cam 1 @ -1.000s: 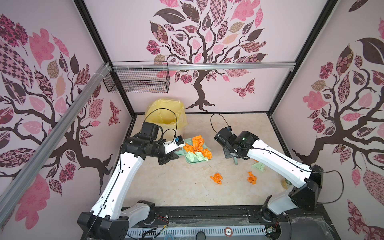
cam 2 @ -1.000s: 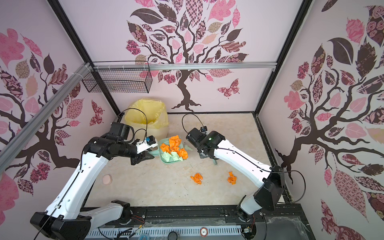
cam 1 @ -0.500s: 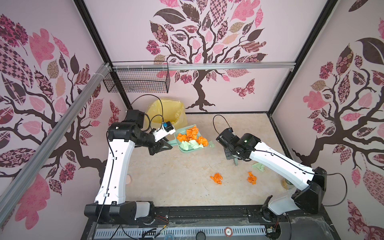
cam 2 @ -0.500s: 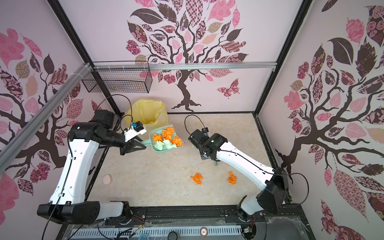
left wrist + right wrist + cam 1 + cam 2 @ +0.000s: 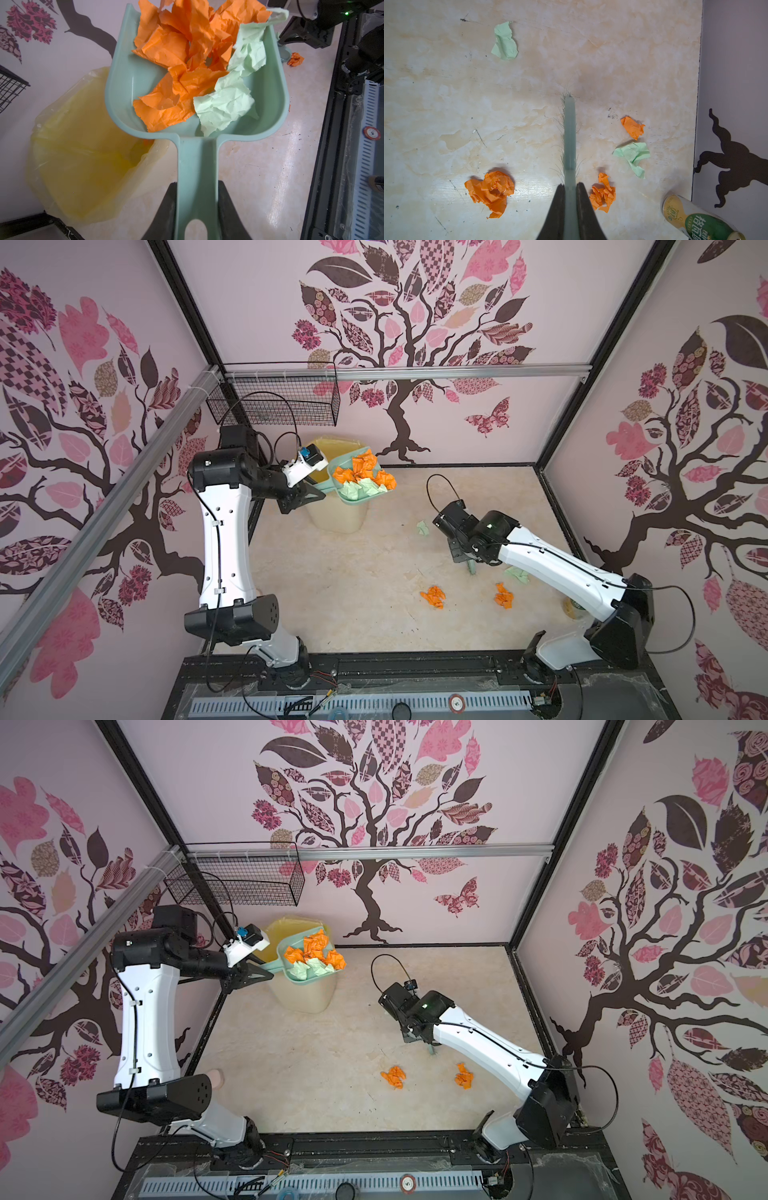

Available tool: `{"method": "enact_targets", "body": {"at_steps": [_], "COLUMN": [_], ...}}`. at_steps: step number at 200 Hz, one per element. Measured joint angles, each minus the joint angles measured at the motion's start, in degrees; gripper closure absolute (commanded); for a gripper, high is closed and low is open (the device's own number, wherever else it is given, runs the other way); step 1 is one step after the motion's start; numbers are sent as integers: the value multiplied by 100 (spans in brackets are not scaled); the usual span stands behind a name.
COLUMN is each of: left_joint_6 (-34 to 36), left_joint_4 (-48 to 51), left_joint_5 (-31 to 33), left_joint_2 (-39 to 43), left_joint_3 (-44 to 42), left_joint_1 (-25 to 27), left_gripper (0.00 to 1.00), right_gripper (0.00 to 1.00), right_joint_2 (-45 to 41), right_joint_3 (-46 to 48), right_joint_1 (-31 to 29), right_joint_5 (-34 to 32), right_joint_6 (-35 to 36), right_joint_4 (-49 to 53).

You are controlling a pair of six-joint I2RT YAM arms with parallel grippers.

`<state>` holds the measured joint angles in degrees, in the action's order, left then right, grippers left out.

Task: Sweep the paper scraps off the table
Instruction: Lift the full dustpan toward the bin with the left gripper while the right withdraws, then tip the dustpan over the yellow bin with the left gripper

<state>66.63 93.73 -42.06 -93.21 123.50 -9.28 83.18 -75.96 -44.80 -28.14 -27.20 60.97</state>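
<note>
My left gripper (image 5: 197, 185) is shut on the handle of a teal dustpan (image 5: 128, 83). The pan hangs in the air over the rim of a yellow-lined bin (image 5: 336, 518) and is heaped with orange and mint paper scraps (image 5: 361, 472). My right gripper (image 5: 569, 185) is shut on a teal brush (image 5: 569, 135) held low over the table (image 5: 353, 593). Loose paper scraps lie around the brush: orange wads (image 5: 492, 191) (image 5: 603, 195) (image 5: 633, 127) and mint wads (image 5: 633, 155) (image 5: 505, 41). In both top views, two orange wads (image 5: 433, 596) (image 5: 463, 1075) lie in front of the right arm.
A green and gold can (image 5: 695, 220) lies by the right wall near the right arm's base. A wire basket (image 5: 282, 406) hangs on the back-left wall above the bin. A black rail (image 5: 415, 668) borders the front edge. A small pink object (image 5: 216, 1077) sits behind the left arm.
The left arm has lifted the loaded dustpan off the table and carried it back and left, over the bin. The right arm with the brush has shifted only slightly.
</note>
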Motion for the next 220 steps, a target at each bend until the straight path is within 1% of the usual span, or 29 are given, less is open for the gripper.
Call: {"method": "enact_targets", "body": {"at_steps": [62, 102, 123, 164, 195, 220], "left_joint_6": [85, -7, -17, 157, 498, 813], "left_joint_4": [39, 31, 22, 22, 26, 22], "left_joint_5": [33, 0, 149, 798, 1617, 2288], "left_joint_2": [-1207, -2090, -2417, -2806, -2780, -2723], "left_joint_3": [984, 1985, 2317, 2802, 2833, 2826], "left_joint_1": [-308, -774, -929, -922, -793, -522], "left_gripper": [100, 100, 100, 100, 100, 100], "right_gripper": [100, 100, 100, 100, 100, 100], "right_joint_2": [-11, -11, -11, -9, 0, 0], "right_joint_3": [63, 116, 144, 144, 144, 144], "right_joint_1": [24, 26, 26, 26, 26, 26], "right_joint_5": [74, 111, 142, 195, 243, 260], "right_joint_6": [28, 37, 44, 48, 48, 50], "right_joint_4": [-87, -160, -181, -243, -315, -350]}}
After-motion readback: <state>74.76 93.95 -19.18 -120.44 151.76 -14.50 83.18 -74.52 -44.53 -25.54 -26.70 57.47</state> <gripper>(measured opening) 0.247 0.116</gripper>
